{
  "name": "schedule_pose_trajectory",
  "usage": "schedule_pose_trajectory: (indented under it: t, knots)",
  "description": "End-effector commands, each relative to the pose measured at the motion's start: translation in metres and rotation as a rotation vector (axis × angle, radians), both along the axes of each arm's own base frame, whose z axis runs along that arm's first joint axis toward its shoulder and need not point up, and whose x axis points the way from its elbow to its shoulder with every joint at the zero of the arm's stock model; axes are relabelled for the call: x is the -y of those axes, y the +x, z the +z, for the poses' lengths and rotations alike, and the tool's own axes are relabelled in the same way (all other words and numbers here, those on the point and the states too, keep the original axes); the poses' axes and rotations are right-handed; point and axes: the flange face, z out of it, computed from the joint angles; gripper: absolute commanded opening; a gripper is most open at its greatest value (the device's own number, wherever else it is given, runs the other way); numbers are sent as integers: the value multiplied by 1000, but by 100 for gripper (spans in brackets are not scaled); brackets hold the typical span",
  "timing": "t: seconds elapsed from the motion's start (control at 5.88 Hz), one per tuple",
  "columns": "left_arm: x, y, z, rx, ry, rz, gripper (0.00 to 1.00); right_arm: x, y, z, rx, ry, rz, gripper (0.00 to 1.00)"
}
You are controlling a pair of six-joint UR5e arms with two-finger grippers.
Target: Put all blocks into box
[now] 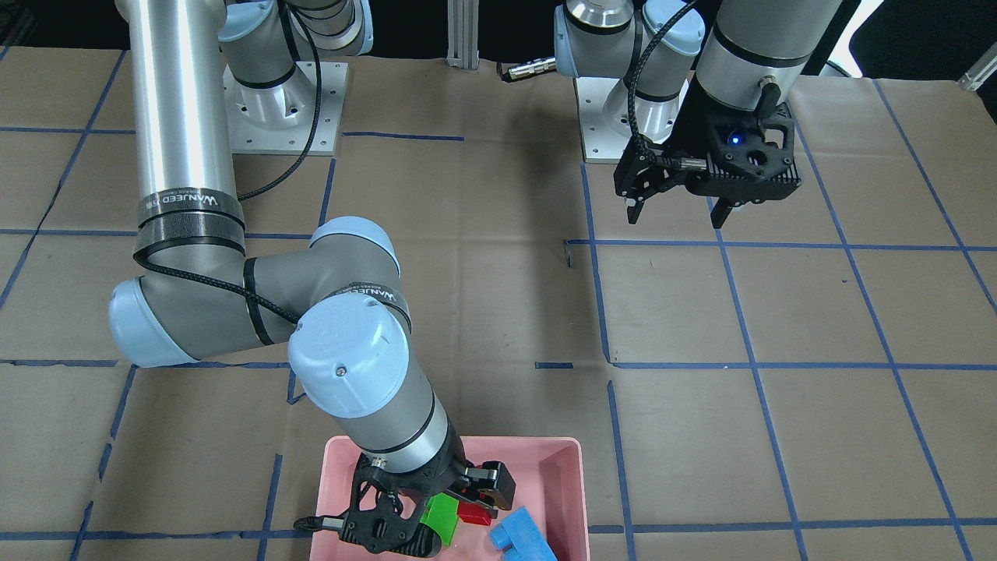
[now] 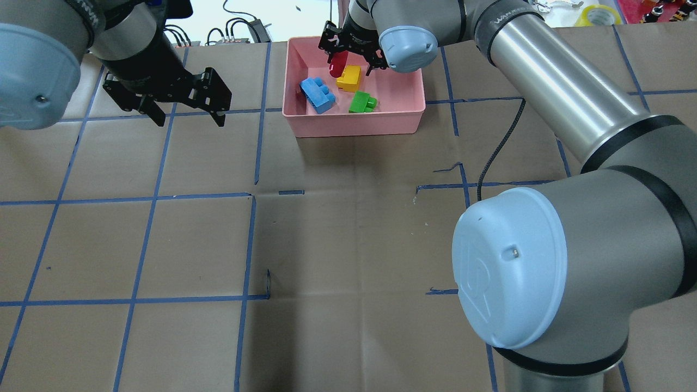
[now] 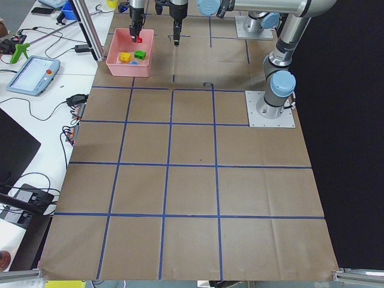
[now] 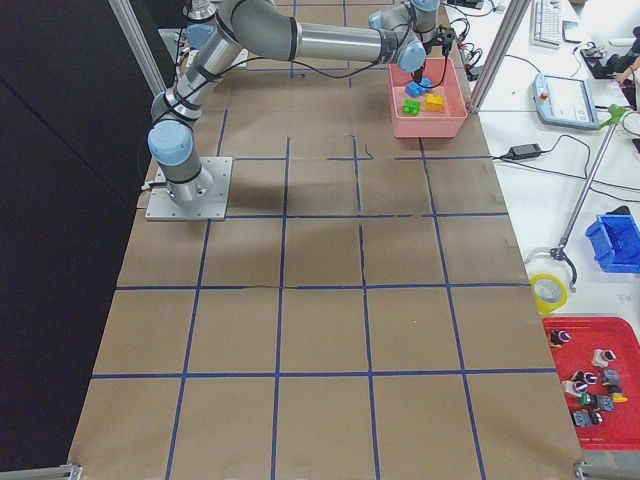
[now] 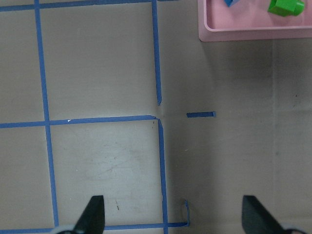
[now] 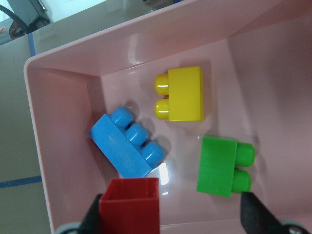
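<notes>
The right gripper [image 6: 173,210] is wide open, holding nothing; the red block [image 6: 130,204] is just under it, over the box [image 2: 359,124]. It could hit the blue block [image 6: 127,145] and bounce out. The left gripper [image 5: 174,214] is open, empty.

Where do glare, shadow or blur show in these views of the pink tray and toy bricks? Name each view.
Right wrist view: a white glare patch on the floor of the pale pink plastic tray, beside the light blue studded brick. Front-facing view: bright streaks along the right arm's shiny metal tube. Left wrist view: the left gripper has soft-edged fingertips.
</notes>
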Motion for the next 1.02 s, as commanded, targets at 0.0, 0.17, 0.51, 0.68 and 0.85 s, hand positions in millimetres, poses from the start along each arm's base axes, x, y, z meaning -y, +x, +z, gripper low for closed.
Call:
schedule_pose_trajectory:
  t: [0.0, 0.17, 0.51, 0.68, 0.85]
  knots:
    - [3, 7, -2, 0, 3, 1, 100, -2, -2, 0, 0, 1, 8, 100]
    - [2, 7, 0, -1, 0, 2, 100, -2, -2, 2, -1, -2, 8, 100]
    - [1, 7, 1, 0, -1, 2, 100, -25, -15, 41, -68, 16, -2, 100]
    - [1, 7, 1, -1, -1, 2, 100, -50, -24, 62, -128, 53, 29, 100]
    - [1, 6, 1, -1, -3, 1, 100, -96, -35, 89, -147, 120, 44, 99]
